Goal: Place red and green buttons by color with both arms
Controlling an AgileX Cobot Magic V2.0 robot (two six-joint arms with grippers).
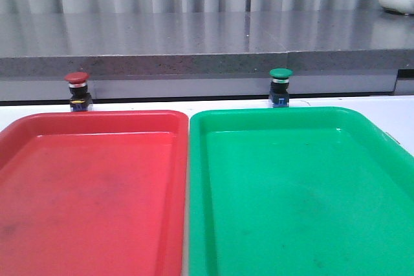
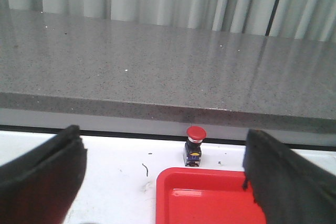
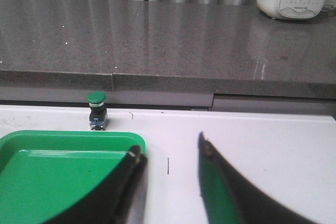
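Nothing sorted yet. Red button [image 1: 77, 90] upright on the white table [image 2: 115, 166], just behind the red tray [image 1: 90, 192]'s far rim; green button [image 1: 280, 86] likewise behind the green tray [image 1: 297, 192]. Both trays bare. Left tool [image 2: 163, 182] spread wide, grasping nothing; right tool [image 3: 170, 182] parted, also unladen. Both picks and placements left.
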